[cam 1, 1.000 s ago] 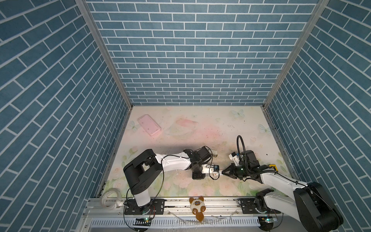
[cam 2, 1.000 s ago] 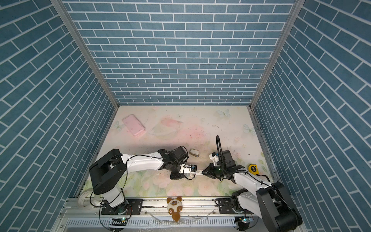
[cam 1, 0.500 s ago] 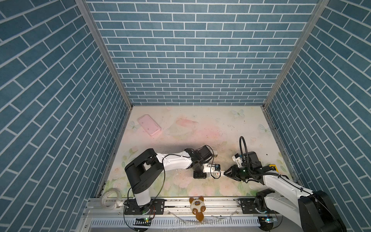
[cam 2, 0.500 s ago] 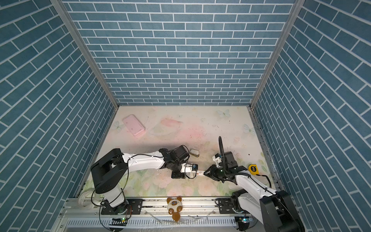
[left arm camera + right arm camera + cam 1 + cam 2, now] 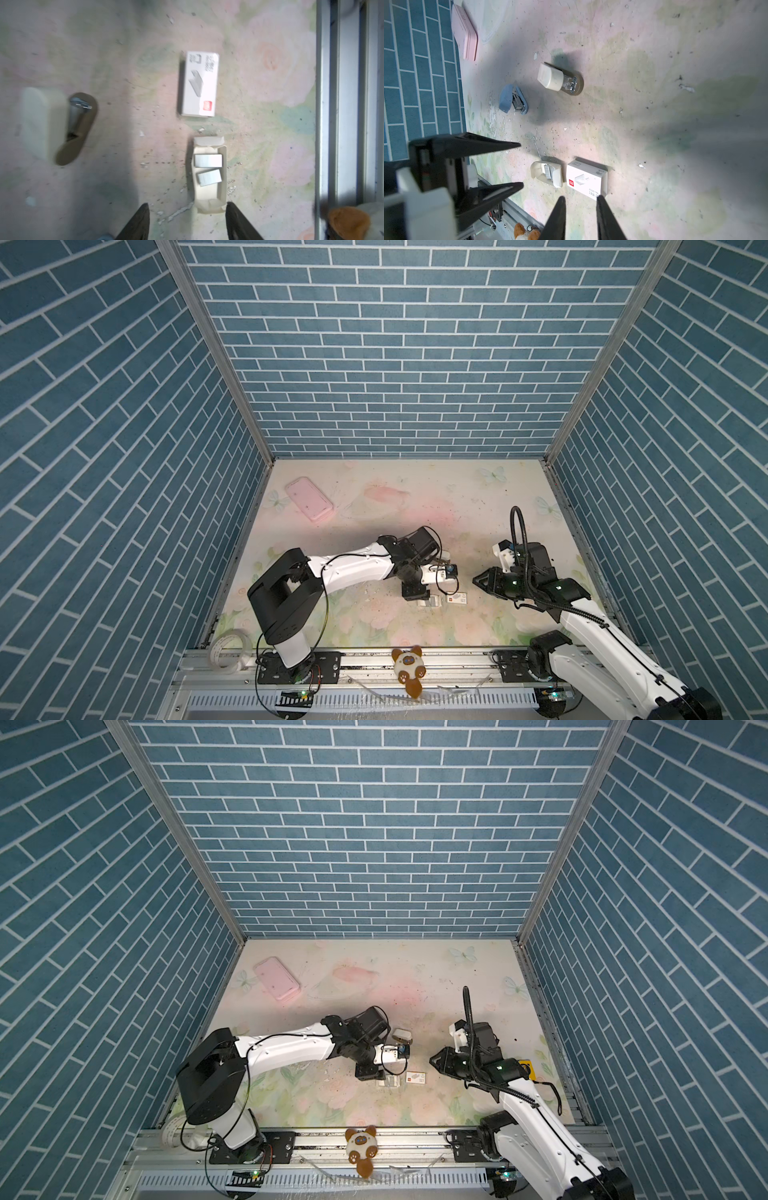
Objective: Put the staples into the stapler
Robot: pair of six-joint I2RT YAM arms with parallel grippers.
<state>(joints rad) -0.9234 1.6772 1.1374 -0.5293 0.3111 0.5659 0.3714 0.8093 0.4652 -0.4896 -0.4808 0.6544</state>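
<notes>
The staples (image 5: 208, 161) are two short grey strips lying in a white card tray (image 5: 220, 199) on the table. Its white sleeve (image 5: 199, 83) with a red mark lies just beyond it. A cream stapler (image 5: 558, 80) with a tan base stands hinged open further back, and a blue stapler (image 5: 512, 101) lies open next to it. My left gripper (image 5: 187, 207) is open just above the tray's near end, holding nothing. My right gripper (image 5: 580, 199) is open by a narrow gap and empty, a little short of the sleeve (image 5: 586, 179). In both top views the tray (image 5: 430, 600) and sleeve (image 5: 415, 1078) lie between the grippers.
A pink case (image 5: 309, 498) lies at the back left. A yellow tape measure (image 5: 524, 1065) sits under the right arm. A tape roll (image 5: 226, 649) and a plush keychain (image 5: 409, 664) rest on the front rail. The left arm hides the blue stapler in both top views.
Both grippers were shut close together on the small white box. Both have opened and let go. The tray and sleeve now lie apart on the table, and the right arm has drawn back to the right.
</notes>
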